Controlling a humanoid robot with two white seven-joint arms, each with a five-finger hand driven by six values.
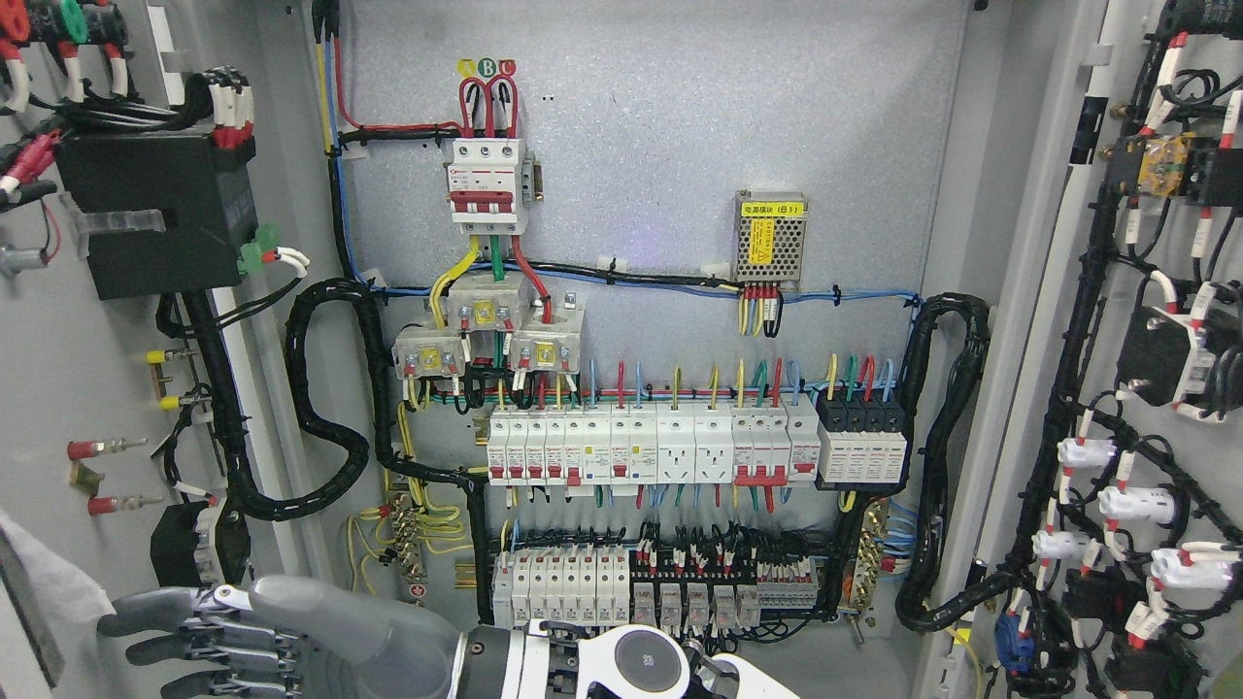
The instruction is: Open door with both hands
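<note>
One hand in view — right hand (194, 636) | fingers extended, holding nothing | low by open left door (58, 388)

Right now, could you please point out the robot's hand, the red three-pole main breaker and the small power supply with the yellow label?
hand (209, 631), head view, on the knuckles.
main breaker (485, 186), head view, on its white front.
power supply (772, 248), head view, on its perforated metal cover.

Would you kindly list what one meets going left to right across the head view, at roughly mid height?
Left door's black box → black cable loop → red main breaker → row of white breakers → power supply with yellow label → black surge module → right door's white connectors.
</note>
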